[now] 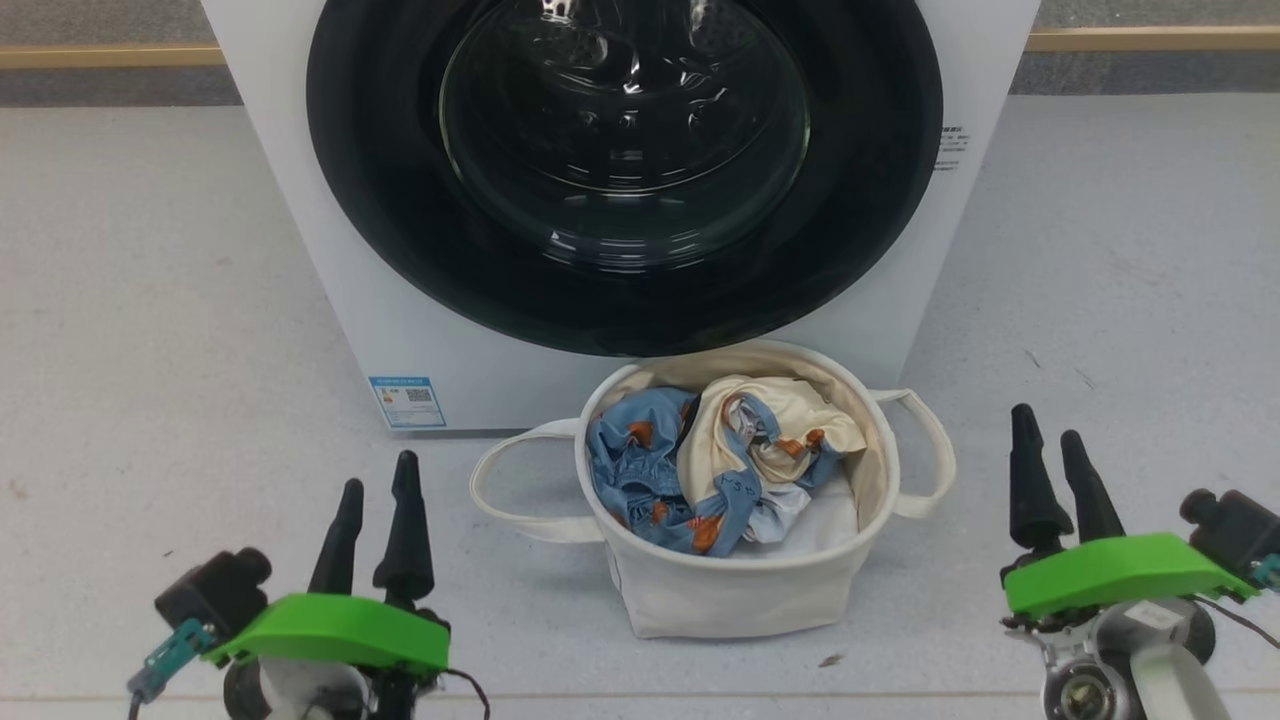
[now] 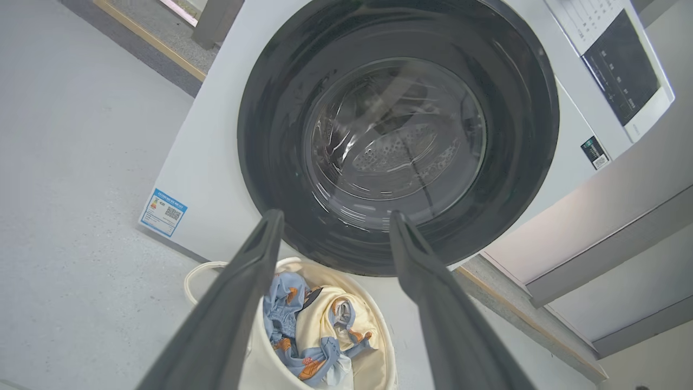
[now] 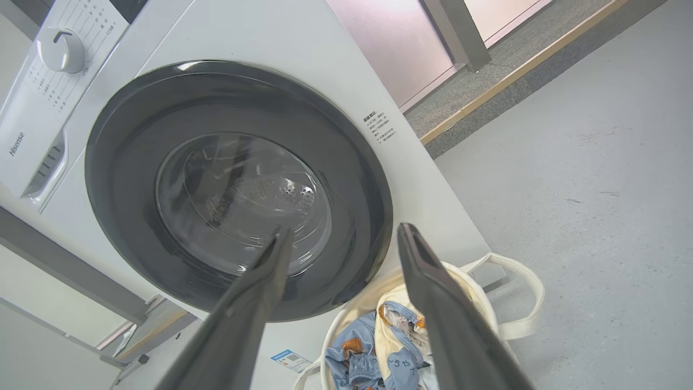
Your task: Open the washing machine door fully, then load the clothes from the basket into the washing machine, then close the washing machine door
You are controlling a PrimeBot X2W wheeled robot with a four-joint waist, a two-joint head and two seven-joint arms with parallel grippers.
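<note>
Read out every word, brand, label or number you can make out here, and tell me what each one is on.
"Hisense": on the control panel of the washing machine.
Markings around the dial: too small to read.
Printed block beside the washing machine door: too small to read.
Blue label with a QR code, low on the machine's front: too small to read.
Black sticker below the display: too small to read.

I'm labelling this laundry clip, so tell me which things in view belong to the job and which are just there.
For the job: washing machine door, washing machine, basket, clothes.
Just there: blue label, printed text, dial, control panel.
</note>
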